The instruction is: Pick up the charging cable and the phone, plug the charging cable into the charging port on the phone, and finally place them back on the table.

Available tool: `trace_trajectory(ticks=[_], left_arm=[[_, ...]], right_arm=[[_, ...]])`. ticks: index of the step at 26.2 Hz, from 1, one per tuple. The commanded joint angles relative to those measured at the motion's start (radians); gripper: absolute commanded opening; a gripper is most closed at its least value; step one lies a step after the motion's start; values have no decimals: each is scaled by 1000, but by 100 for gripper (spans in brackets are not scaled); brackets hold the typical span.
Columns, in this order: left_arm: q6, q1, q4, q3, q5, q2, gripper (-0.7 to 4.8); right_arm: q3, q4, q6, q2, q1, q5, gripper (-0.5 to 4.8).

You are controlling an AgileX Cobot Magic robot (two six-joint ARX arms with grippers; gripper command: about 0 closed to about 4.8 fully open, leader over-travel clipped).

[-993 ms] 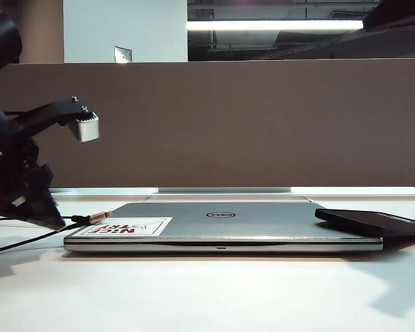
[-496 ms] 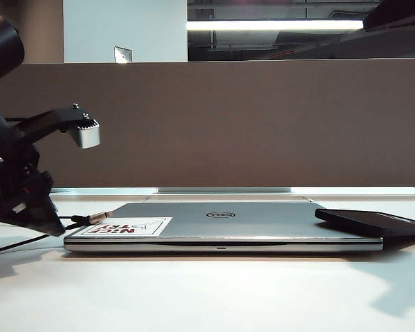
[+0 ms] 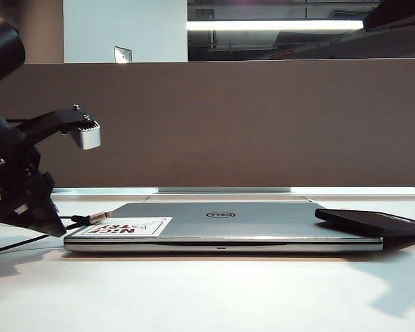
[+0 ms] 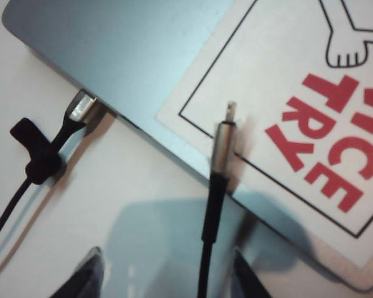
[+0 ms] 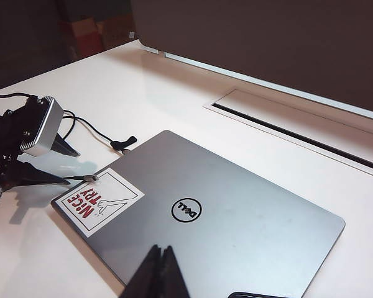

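- Looking at the left gripper (image 4: 161, 276), you see its fingers spread wide, low at the laptop's (image 3: 221, 225) stickered corner, with the charging cable (image 4: 212, 205) running between them, untouched.
- You find the cable's plug resting on the sticker (image 4: 311, 112).
- You see the right gripper (image 5: 156, 273) pressed together, empty, above the laptop.
- You find the phone (image 3: 370, 221) lying on the laptop's opposite corner.

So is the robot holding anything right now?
No. The left end effector is open around the cable; the right end effector is shut, empty.
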Motion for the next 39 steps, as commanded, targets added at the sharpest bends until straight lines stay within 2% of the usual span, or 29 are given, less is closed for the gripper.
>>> trace_trajectory(ticks=[1,16,20,37,39], left_arm=[[-3,-4,7,0,11,2,255],[-6,-4,15,0,11,45,246],[-119,-4,68,0,11,45,236],[-85,-4,105,0,11,72,235],[-85,-4,107,0,11,81,220]], right_arm=[[5,18,0,-3,1,-1,-1],[5,18,0,-3,1,-1,-1],[5,18,0,-3,1,-1,-1],[5,44,1,-3,1,-1,-1],[5,45,1,-3,1,-1,-1]])
